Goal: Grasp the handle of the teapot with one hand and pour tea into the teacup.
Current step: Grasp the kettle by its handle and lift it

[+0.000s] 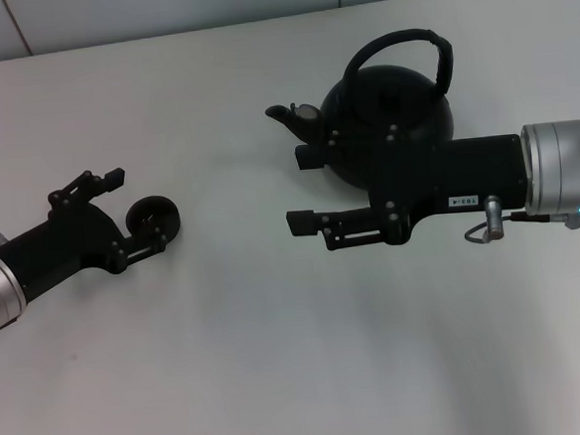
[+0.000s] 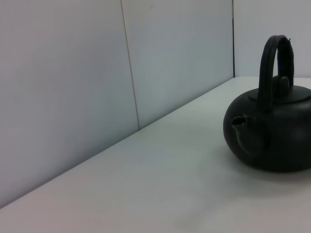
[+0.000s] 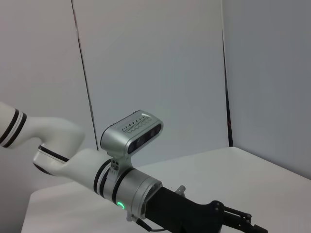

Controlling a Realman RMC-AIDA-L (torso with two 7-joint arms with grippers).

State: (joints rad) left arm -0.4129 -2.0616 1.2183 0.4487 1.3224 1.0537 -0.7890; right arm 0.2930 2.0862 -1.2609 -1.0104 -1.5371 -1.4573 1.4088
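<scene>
The matte-black teapot (image 1: 402,110) stands on the white table at the back right, with its spout (image 1: 285,113) toward the left. Its arched handle (image 1: 397,43) rises over the lid. My right gripper (image 1: 298,189) is open and empty; it reaches leftward in front of the pot, and its far finger overlaps the body below the spout, clear of the handle. The tiny dark teacup (image 1: 155,219) sits at the left. My left gripper (image 1: 138,210) is open beside it, and the near finger is close to the cup. The left wrist view shows the teapot (image 2: 272,136) and handle (image 2: 275,63).
The white table (image 1: 280,358) meets a grey panelled wall (image 2: 97,73) at the back. The right wrist view shows my left arm (image 3: 121,184) with its wrist camera over the table.
</scene>
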